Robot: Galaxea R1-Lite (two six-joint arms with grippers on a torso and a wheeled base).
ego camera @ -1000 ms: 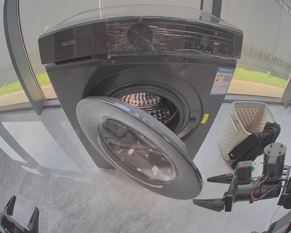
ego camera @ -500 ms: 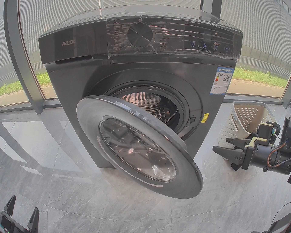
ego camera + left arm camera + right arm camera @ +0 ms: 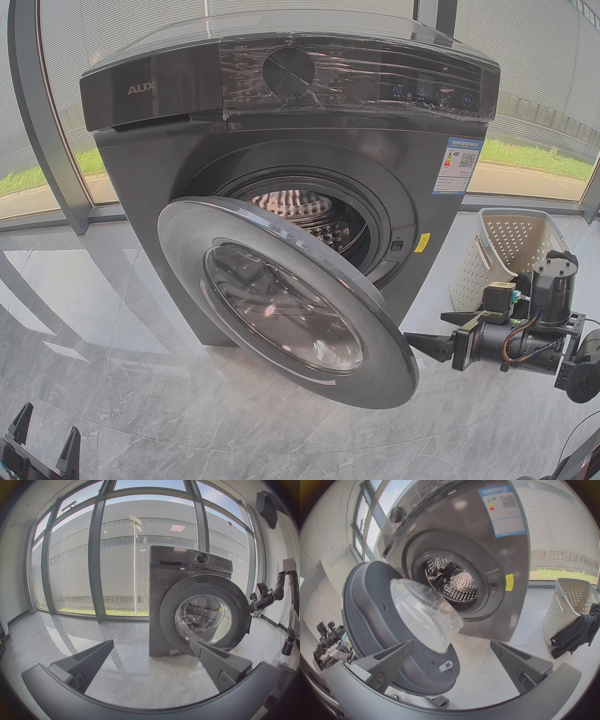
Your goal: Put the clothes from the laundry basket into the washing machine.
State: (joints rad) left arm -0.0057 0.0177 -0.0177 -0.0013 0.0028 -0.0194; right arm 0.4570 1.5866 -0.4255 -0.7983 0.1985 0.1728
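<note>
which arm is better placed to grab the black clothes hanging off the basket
Right. The right gripper hangs open near the laundry basket and its black clothes; the left gripper sits low, across the open door.

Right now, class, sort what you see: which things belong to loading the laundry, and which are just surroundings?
Job: washer, its open door, drum, basket, black clothes draped over the basket's rim, open right gripper.
Not the job: windows, label on the washer, floor.
</note>
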